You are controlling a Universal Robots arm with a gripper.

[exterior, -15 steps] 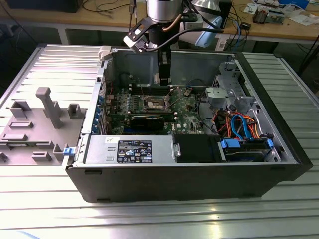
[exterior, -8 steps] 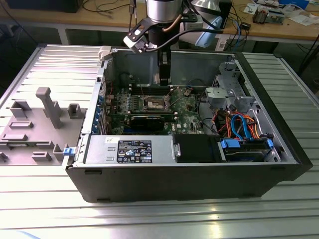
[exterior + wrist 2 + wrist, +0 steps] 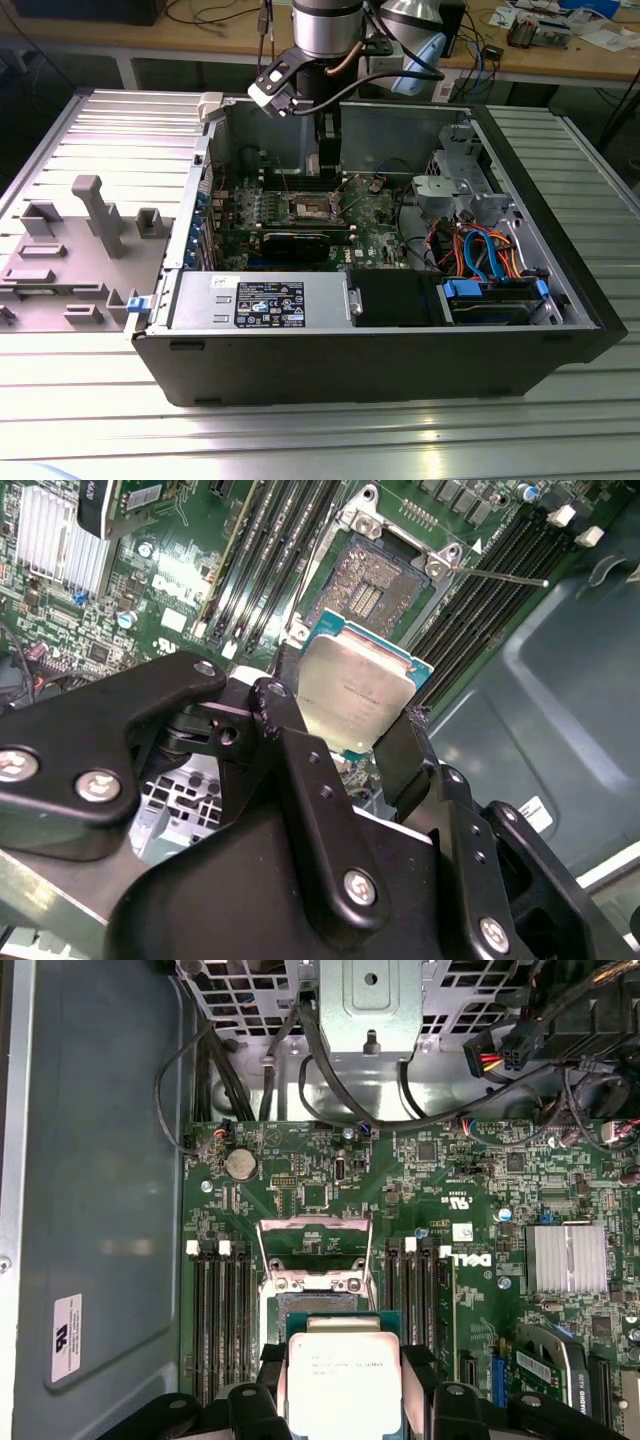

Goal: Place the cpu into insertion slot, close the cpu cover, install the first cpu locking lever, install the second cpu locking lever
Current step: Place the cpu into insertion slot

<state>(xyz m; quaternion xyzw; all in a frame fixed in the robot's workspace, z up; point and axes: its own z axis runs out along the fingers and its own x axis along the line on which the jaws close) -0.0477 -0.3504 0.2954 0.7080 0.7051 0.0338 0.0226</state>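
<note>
My gripper is shut on the cpu, a small square chip with a silver-grey top, its black fingers pressing two opposite edges. The cpu hangs just above the open insertion slot on the green motherboard, overlapping one edge of the slot. The cpu cover, a thin silvery frame, stands raised on the far side of the slot. A thin locking lever sticks out unlatched beside the slot. In the exterior view the gripper reaches down into the computer case over the slot.
Memory slots flank the insertion slot. A finned heatsink and a black card lie close by. A metal drive cage and coloured cables fill the case's right side in the exterior view. Grey fixtures stand left of the case.
</note>
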